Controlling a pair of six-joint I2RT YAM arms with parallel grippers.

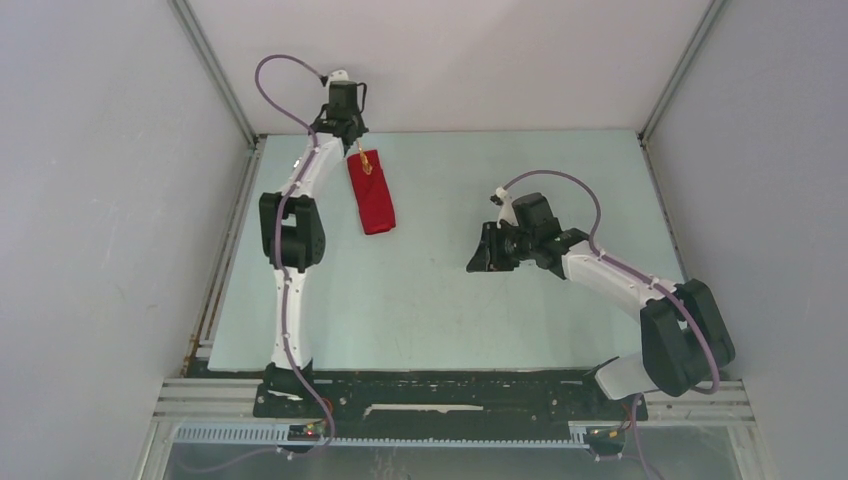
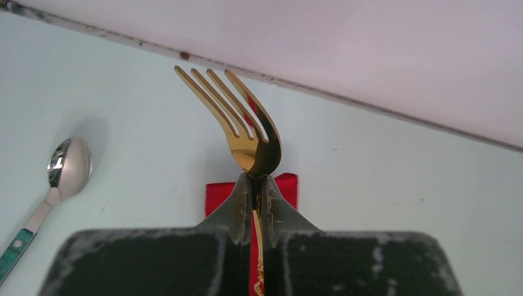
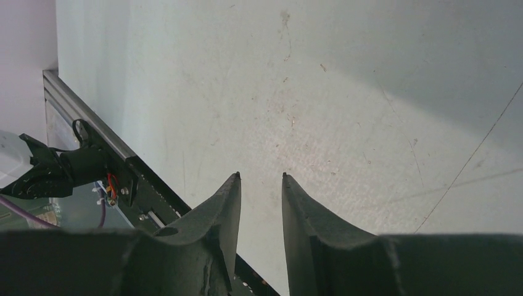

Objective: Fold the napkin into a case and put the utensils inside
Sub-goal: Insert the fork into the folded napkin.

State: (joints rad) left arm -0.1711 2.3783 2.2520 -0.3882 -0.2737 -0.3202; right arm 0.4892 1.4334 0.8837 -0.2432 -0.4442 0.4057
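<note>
The case [image 1: 371,192], a narrow red folded packet, lies on the table at the back left. My left gripper [image 1: 354,146] is above its far end, shut on the neck of the gold fork [image 1: 366,161]. In the left wrist view the fork [image 2: 243,123] stands tines up from the closed fingertips [image 2: 239,200], its handle running down between them, with the red case [image 2: 287,187] below. A silver spoon [image 2: 69,164] with a teal handle [image 2: 15,248] lies on the table to the left. My right gripper [image 1: 481,257] hovers mid-table, open and empty [image 3: 261,177].
Grey enclosure walls stand close behind the left gripper and along both sides. A metal rail [image 1: 222,230] runs down the table's left edge. A dark frame bar [image 1: 450,385] crosses the near edge by the arm bases.
</note>
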